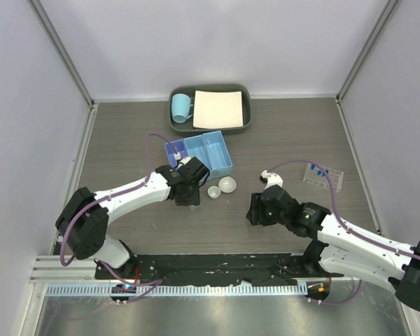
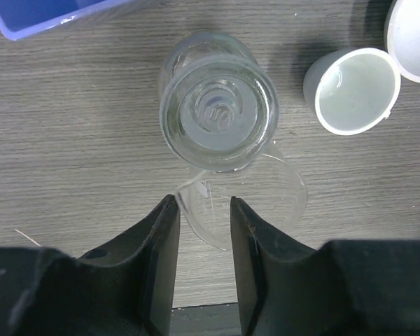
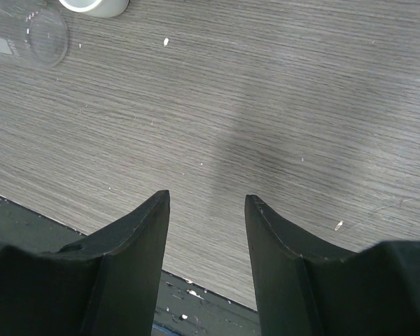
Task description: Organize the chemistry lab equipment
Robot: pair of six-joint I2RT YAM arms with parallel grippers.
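**Left arm at the small clear bottle, wrist and overhead views.** The small clear bottle (image 2: 217, 112) sits on the worktop (image 1: 126, 140) just ahead of the left gripper (image 2: 201, 203), with its round end facing the wrist camera. It stands upright. A clear curved outline (image 2: 266, 203) with faint markings overlaps the bottle's near side and reaches into the gap between the left jaws, which stand parted with no grip evident. It may be a separate vessel.

The right gripper (image 3: 206, 199) has its jaws parted over bare worktop and holds nothing. Two small white round dishes (image 2: 353, 91) lie side by side near the bottle, and the blue three-compartment box (image 1: 227, 168) lies just beyond it. The clear plastic tube rack (image 1: 323, 176) stands well apart.

The bottle is judged to be light, rigid, smooth-walled and possibly fragile, so it is likely to slip or tip. It is best taken across the body, with the jaws set wider than they are now.
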